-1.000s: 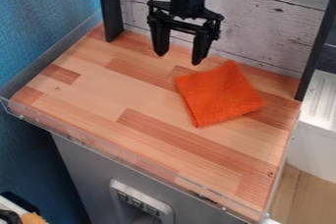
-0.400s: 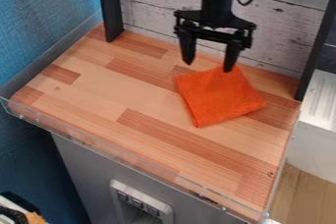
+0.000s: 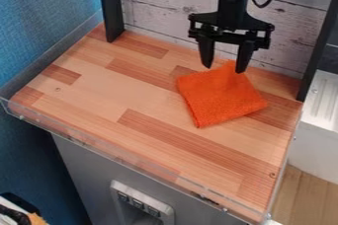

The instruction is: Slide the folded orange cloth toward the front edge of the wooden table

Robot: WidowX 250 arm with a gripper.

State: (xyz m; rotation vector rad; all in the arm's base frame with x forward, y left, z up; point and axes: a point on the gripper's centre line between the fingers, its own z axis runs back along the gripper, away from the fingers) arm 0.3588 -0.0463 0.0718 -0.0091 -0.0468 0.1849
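Cloth (image 3: 219, 96) on the tabletop (image 3: 99, 103) — right of centre, before the back wall (image 3: 178, 9).

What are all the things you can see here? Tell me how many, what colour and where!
Cloth: 1, orange, on the tabletop, right of the middle
Tabletop: 1, brown wood, in the middle
Clear rim: 1, see-through, along the tabletop's front
Posts: 2, black, at the back left and back right
Plank wall: 1, whitish, behind the tabletop
Textured wall: 1, blue, on the left
Switch panel: 1, pale grey, below the tabletop
Floor: 1, light brown, lower right
Robot arm: 1, black, at the top
Gripper: 1, black, fingers apart, at the cloth's far corner
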